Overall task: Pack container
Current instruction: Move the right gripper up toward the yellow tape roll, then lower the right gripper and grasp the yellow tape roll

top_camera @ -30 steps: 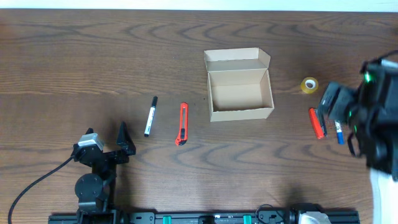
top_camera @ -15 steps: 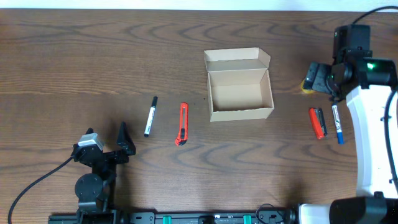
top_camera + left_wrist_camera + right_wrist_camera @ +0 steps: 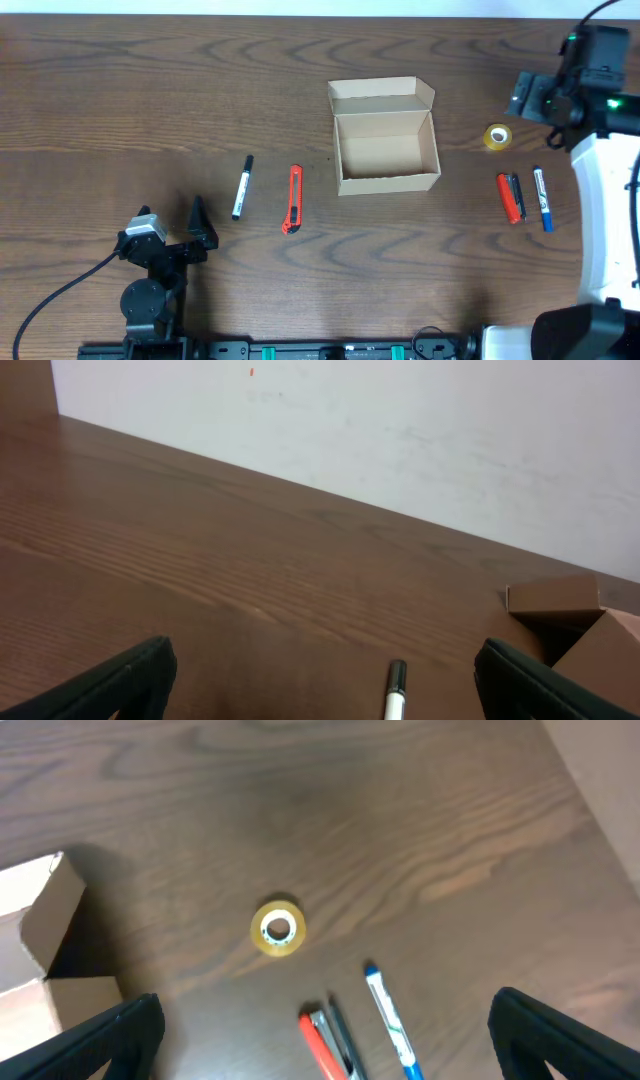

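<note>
The container [image 3: 385,150] is an open tan cardboard box at mid-table, lid flap folded back, nothing inside. Its corner shows in the left wrist view [image 3: 585,625] and the right wrist view [image 3: 40,945]. My left gripper [image 3: 198,222] is open and empty near the front left, with a black-capped white marker [image 3: 241,186] just ahead of it [image 3: 395,698]. My right gripper [image 3: 528,95] is open and empty, held high at the back right above a yellow tape roll [image 3: 278,929], a red stapler-like tool [image 3: 322,1042] and a blue marker [image 3: 390,1018].
An orange utility knife [image 3: 292,199] lies between the white marker and the box. The tape roll [image 3: 497,137], red tool [image 3: 511,197] and blue marker [image 3: 541,198] lie right of the box. A white wall runs behind the table's far edge [image 3: 400,430].
My right arm has swung from over the red tool and blue marker toward the table's back right, uncovering them. The left arm and the objects have not moved.
</note>
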`<state>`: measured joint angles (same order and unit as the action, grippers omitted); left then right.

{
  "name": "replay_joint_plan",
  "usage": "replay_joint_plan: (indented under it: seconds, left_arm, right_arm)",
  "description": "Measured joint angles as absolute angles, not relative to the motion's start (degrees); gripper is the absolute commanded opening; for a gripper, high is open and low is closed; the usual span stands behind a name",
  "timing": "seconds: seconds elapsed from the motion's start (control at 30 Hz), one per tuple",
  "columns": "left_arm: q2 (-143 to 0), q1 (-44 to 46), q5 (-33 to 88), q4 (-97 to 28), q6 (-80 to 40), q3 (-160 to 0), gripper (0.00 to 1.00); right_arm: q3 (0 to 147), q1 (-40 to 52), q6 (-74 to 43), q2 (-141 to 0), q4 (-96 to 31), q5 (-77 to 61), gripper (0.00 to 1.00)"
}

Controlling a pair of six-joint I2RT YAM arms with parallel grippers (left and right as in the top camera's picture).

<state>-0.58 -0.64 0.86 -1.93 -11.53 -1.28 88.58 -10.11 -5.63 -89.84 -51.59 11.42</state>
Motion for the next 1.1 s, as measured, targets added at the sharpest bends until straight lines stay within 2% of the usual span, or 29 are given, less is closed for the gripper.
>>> replay_joint_plan:
  seconds: [0.37,0.53,0.8,1.1]
  left_arm:
    - [-0.6,-0.6,0.9,-1.9,-11.5,-1.3,0.95]
    - [-0.6,-0.6,0.9,-1.9,-11.5,-1.3,0.95]
    - [-0.6,-0.6,0.9,-1.9,-11.5,-1.3,0.95]
    - [-0.6,-0.6,0.9,-1.9,-11.5,-1.3,0.95]
  right_arm:
    - [88.6,-13.3,0.6,-100.3,-49.0,-3.9,0.99]
    - [88.6,-13.3,3.5,-105.5,-50.8,-9.1,0.96]
    - [88.6,-13.3,6.4,-112.6,-52.2,-11.4,0.98]
    - [88.6,-13.3,8.3,-113.4,-50.6,-11.9,0.99]
